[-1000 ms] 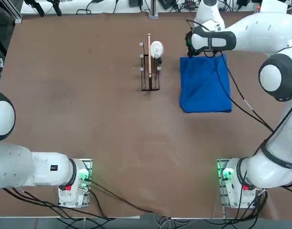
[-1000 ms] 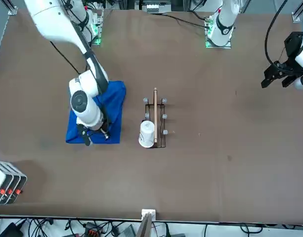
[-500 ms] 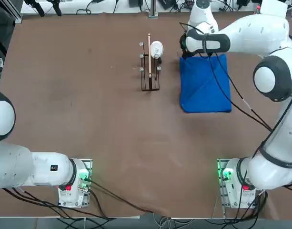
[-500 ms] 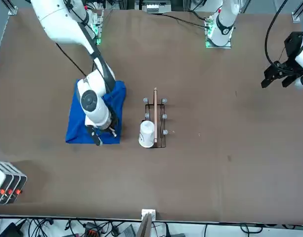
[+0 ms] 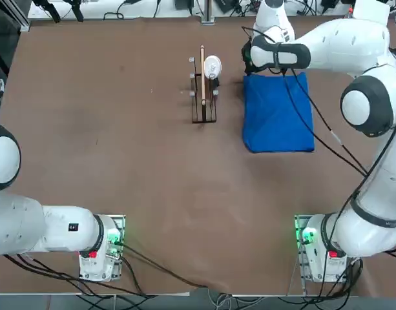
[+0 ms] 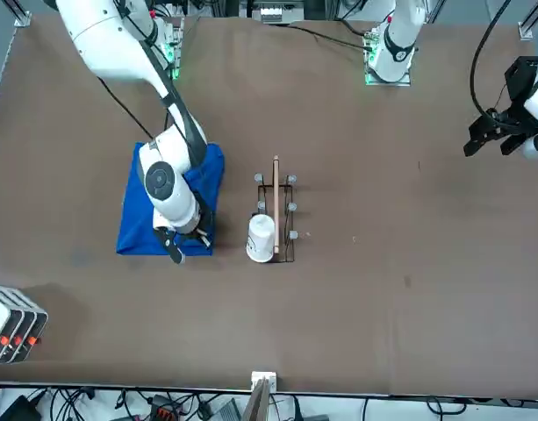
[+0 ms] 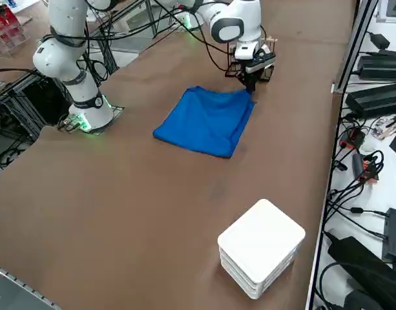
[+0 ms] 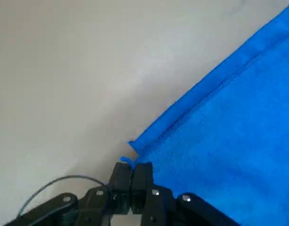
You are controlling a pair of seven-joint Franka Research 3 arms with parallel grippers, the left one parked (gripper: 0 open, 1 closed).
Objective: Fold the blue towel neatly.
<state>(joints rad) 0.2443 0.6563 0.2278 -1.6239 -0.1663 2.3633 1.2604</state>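
The blue towel [image 5: 278, 116] lies flat as a folded rectangle on the brown table, far right of centre; it also shows in the front view [image 6: 137, 224] and the right side view [image 7: 207, 123]. My right gripper [image 5: 248, 66] sits low over the towel's far left corner, the one closest to the rack. In the wrist view the two fingers [image 8: 131, 168] are pressed together, with the tip of the towel's corner [image 8: 229, 141] pinched between them. In the side view, the gripper [image 7: 249, 84] hovers at that same corner.
A dark wire rack [image 5: 203, 97] with a wooden slat and a white cup [image 5: 212, 66] stands just left of the towel, close to the gripper. A white stacked box [image 7: 261, 248] sits at the table's far right corner. Cables trail from the right arm across the towel.
The right gripper has slid left along the towel's far edge towards the rack, and the towel's far left corner has shifted left with it. The fingers stayed shut.
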